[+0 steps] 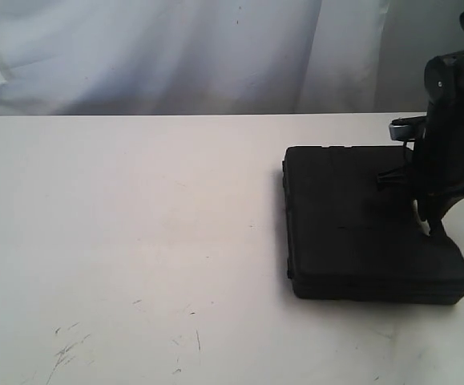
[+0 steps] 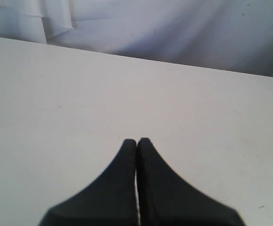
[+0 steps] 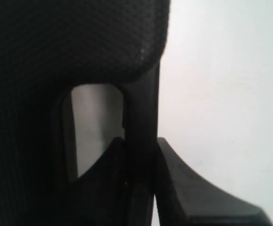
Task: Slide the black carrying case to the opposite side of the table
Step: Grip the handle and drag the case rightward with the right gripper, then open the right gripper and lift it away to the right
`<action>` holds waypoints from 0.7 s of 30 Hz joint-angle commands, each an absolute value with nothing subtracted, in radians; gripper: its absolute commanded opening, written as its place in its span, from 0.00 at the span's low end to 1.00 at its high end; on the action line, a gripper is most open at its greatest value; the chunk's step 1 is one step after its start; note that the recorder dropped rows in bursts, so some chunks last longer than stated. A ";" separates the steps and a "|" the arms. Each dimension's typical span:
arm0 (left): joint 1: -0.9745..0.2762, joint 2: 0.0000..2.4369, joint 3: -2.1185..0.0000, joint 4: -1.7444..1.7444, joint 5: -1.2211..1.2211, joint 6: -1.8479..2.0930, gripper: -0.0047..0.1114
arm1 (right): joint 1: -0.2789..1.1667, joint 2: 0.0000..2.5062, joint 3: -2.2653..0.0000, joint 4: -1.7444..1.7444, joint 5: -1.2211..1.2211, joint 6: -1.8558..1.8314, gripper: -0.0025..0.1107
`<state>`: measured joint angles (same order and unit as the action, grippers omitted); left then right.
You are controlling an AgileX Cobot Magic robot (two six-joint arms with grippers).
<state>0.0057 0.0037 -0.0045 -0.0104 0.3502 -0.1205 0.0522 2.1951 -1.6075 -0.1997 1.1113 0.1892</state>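
Right claw [image 1: 428, 224]: points down onto the case [image 1: 352, 233] from above and is clamped on its handle bar [image 3: 142, 113]. One finger sits inside the slot [image 3: 91, 127] and the other on the outer side, with the bar held between them.
Case: lies flat on the desk [image 1: 135, 241] right under the right claw. Most of its dark body stretches away from that claw toward the middle of the desk. The textured lid [image 3: 56, 42] fills the close wrist view beside the claw.
Left claw [image 2: 136, 141]: fingers pressed together, tips touching, nothing between them. Only bare desk lies below and ahead of it. The case is out of its view, so it is well apart from this claw.
Desk: white and wide. The scuff marks [image 1: 67, 349] are far from the right claw, at the near corner on the other side.
Curtain [image 1: 175, 48]: pale cloth hanging behind the desk, past both claws.
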 commanded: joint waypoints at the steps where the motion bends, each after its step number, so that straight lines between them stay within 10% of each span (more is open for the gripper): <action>1: 0.000 0.000 0.000 -0.009 0.348 -0.119 0.04 | 0.031 2.175 -1.603 -0.245 1.113 0.181 0.02; 11: 0.000 0.000 0.000 -0.009 0.348 -0.123 0.04 | 0.031 2.175 -1.603 -0.202 1.094 0.153 0.04; 21: 0.000 0.000 0.000 -0.009 0.348 -0.123 0.04 | 0.031 2.162 -1.603 -0.187 1.076 0.161 0.34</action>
<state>0.0057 0.0037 -0.0045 -0.0104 0.3502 -0.1205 0.0384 2.1864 -1.6075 -0.1837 1.0870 0.1590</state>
